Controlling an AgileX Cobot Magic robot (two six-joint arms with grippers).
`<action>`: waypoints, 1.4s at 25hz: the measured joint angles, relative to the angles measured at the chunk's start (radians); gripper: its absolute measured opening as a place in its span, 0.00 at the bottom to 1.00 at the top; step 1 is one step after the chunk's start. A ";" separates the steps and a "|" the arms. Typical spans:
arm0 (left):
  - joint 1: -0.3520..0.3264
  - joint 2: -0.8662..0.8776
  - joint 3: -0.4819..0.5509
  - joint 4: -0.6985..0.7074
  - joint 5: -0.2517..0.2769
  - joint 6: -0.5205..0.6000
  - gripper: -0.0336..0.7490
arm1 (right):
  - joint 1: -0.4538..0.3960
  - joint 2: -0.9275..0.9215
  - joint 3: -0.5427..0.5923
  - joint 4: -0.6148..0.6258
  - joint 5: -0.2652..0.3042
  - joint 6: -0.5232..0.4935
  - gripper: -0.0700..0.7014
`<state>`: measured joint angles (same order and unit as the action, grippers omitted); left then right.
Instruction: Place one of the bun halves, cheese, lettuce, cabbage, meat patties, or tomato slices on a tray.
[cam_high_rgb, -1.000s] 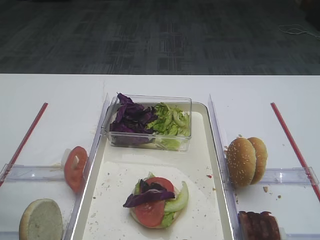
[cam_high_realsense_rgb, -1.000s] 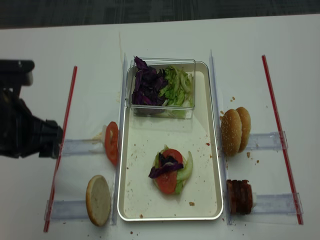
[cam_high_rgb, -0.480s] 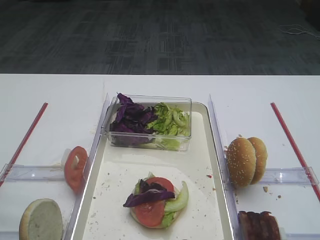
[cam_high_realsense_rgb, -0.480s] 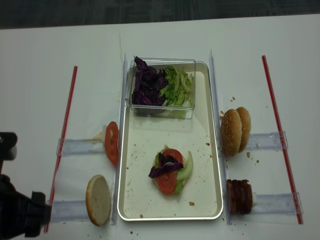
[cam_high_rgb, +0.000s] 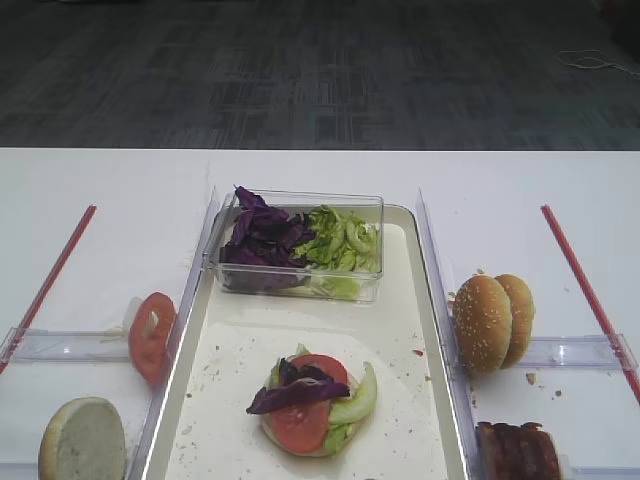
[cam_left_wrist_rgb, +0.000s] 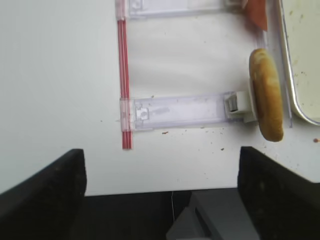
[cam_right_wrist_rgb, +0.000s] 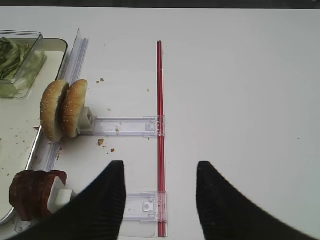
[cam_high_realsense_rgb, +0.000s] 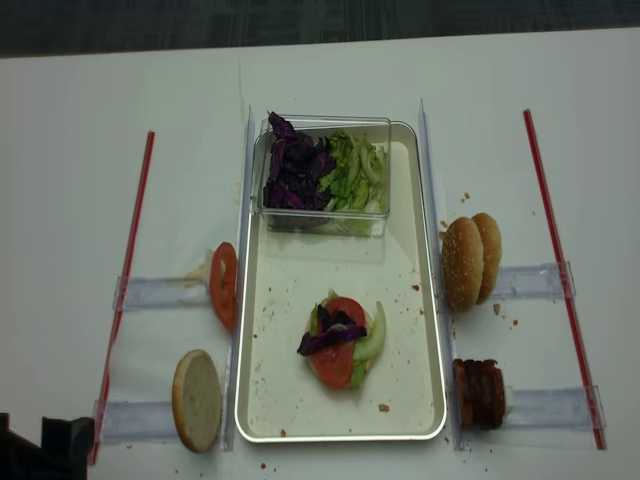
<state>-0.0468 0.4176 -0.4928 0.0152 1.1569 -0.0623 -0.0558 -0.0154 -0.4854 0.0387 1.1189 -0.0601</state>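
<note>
On the cream tray (cam_high_realsense_rgb: 330, 265) lies a bun half stacked with lettuce, a tomato slice (cam_high_realsense_rgb: 338, 350) and a purple cabbage strip (cam_high_realsense_rgb: 328, 338). Left of the tray stand another tomato slice (cam_high_realsense_rgb: 223, 285) and a bun half (cam_high_realsense_rgb: 196, 400) showing its cut face, each in a clear holder. Two sesame bun halves (cam_high_realsense_rgb: 470, 262) and the meat patties (cam_high_realsense_rgb: 480, 393) stand on the right. My left gripper (cam_left_wrist_rgb: 161, 151) is open and empty over the table's near edge, left of that bun half (cam_left_wrist_rgb: 266, 95). My right gripper (cam_right_wrist_rgb: 160, 164) is open and empty above a red strip, right of the patties (cam_right_wrist_rgb: 32, 194).
A clear plastic box (cam_high_realsense_rgb: 325, 125) at the tray's far end holds purple cabbage (cam_high_realsense_rgb: 295, 170) and green lettuce (cam_high_realsense_rgb: 355, 172). Red strips (cam_high_realsense_rgb: 128, 270) (cam_high_realsense_rgb: 558, 270) and clear plastic rails (cam_high_realsense_rgb: 160, 293) lie on the white table. Crumbs speckle the tray.
In the overhead view my left arm has drawn back toward the near left corner; only a dark bit still shows. The food has not moved.
</note>
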 joint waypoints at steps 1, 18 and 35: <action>0.000 -0.024 0.000 0.000 0.000 0.003 0.81 | 0.000 0.000 0.000 0.000 0.000 0.000 0.58; 0.000 -0.433 0.001 0.000 0.022 0.008 0.81 | 0.000 0.000 0.000 0.000 0.000 0.000 0.58; 0.000 -0.435 0.001 0.000 0.022 0.010 0.81 | 0.000 0.000 0.000 0.000 0.000 0.000 0.58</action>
<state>-0.0468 -0.0172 -0.4921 0.0152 1.1789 -0.0525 -0.0558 -0.0154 -0.4854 0.0387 1.1189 -0.0601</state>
